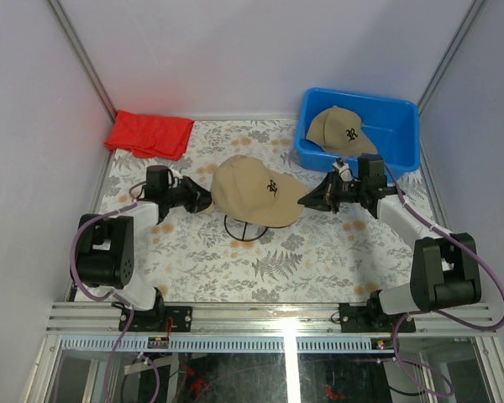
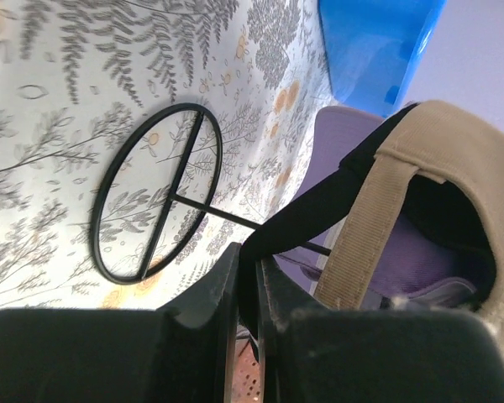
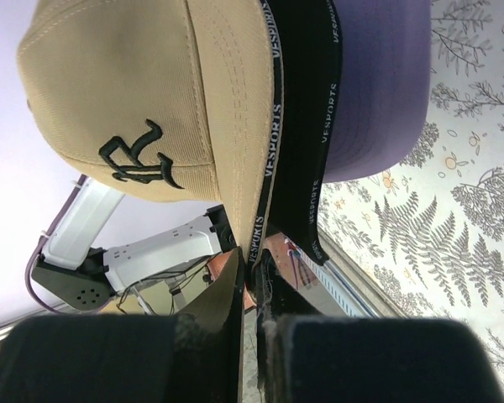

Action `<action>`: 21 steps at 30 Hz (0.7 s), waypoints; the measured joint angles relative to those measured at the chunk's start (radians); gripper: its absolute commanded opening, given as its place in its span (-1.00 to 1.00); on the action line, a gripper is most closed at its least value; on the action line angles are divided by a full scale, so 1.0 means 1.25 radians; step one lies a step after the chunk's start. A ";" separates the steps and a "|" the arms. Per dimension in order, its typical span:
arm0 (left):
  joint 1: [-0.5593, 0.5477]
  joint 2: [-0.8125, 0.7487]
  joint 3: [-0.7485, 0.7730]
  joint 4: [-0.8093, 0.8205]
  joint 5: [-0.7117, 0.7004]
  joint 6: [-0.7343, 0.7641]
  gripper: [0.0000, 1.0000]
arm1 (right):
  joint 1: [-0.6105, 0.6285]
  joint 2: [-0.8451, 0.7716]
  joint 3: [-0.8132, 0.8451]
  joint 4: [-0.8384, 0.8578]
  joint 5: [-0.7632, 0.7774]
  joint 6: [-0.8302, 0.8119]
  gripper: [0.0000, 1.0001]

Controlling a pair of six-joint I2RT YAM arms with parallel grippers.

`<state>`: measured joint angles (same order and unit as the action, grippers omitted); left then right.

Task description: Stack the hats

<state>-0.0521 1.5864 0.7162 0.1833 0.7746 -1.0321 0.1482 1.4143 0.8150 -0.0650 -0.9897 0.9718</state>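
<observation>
Three caps sit nested on the wire stand (image 1: 245, 228) mid-table: the tan cap (image 1: 254, 189) on top, the black cap (image 3: 307, 126) under it and the purple cap (image 3: 378, 84) innermost, while a second tan cap (image 1: 340, 130) lies in the blue bin (image 1: 403, 143) at the far right. The left gripper (image 2: 248, 260) is clamped on the black cap's back strap, just beside the tan strap; the right gripper (image 3: 250, 260) is pinched on the tan brim's edge, beside the black brim. To finish this step well, I would draw both ends down evenly so the crowns seat and the brims line up, then let go one side at a time, since a lopsided tug could tip the light stand
</observation>
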 measured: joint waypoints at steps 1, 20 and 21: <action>0.015 -0.008 -0.010 0.003 0.007 -0.005 -0.77 | 0.001 0.005 0.013 -0.006 0.000 0.000 -1.00; 0.119 -0.075 -0.078 0.120 0.066 -0.115 0.09 | 0.007 0.031 0.079 -0.086 0.007 -0.024 -1.00; 0.120 -0.075 -0.081 0.130 0.069 -0.125 0.14 | 0.007 0.031 0.079 -0.087 0.007 -0.025 -1.00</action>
<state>0.0975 1.4925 0.6147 0.3462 0.8604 -1.1881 0.1570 1.4528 0.9134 -0.1738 -0.9806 0.9409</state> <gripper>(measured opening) 0.505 0.031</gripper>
